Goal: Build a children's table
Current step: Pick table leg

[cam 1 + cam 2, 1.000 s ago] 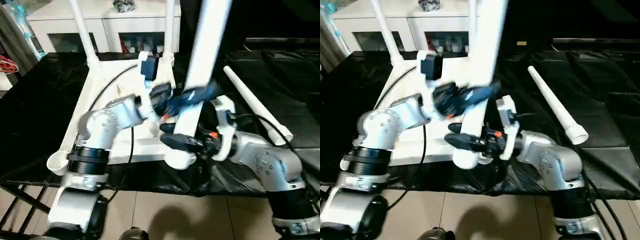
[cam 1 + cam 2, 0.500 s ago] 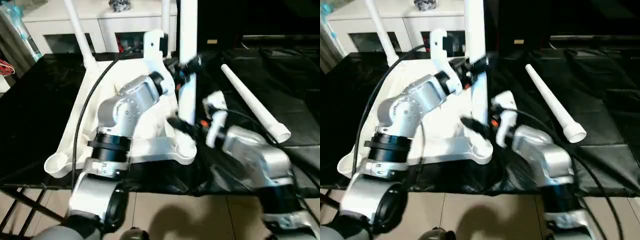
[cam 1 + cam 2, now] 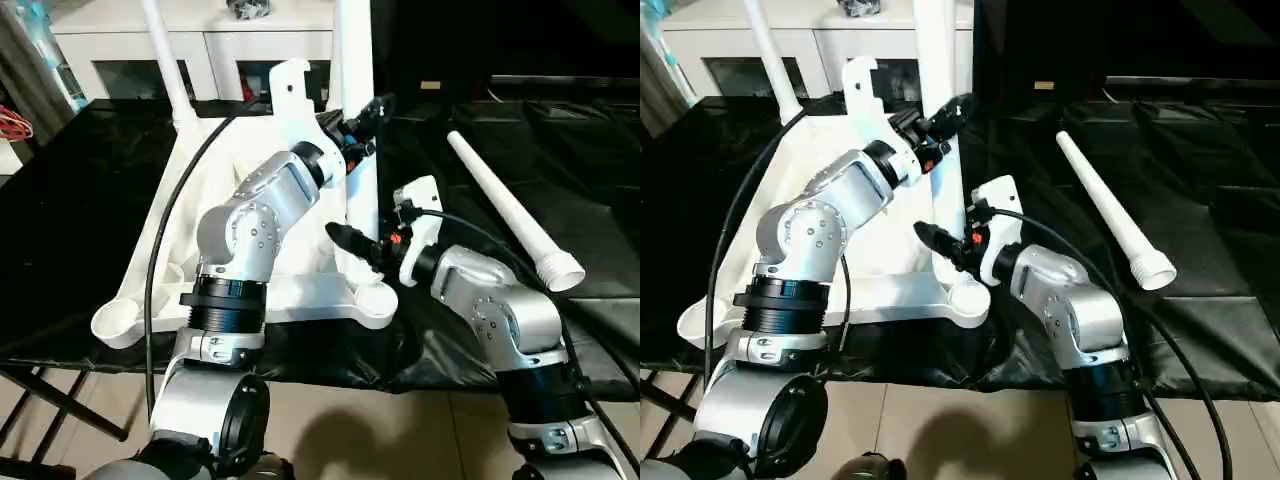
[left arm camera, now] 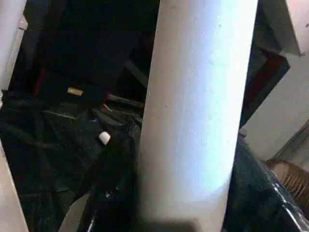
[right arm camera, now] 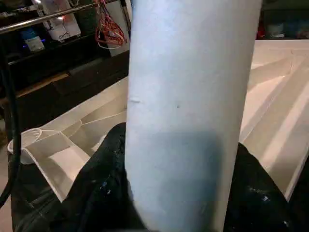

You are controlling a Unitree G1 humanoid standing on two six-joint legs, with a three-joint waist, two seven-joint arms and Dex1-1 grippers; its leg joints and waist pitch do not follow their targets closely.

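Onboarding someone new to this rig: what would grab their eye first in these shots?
The upright white leg standing at the near right corner socket of the upside-down tabletop, with the left hand on it high up and the right hand low down. Next, the loose leg lying on the black cover to the right, and two legs already standing at the far corners.

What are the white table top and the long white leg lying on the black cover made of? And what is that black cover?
The table top looks like moulded plastic: smooth white, with thin ribs underneath. The leg looks like a plastic tube too, matte white with an open hollow end. The black cover seems to be thin plastic sheeting, because it is shiny and wrinkled, though it might be coated cloth.
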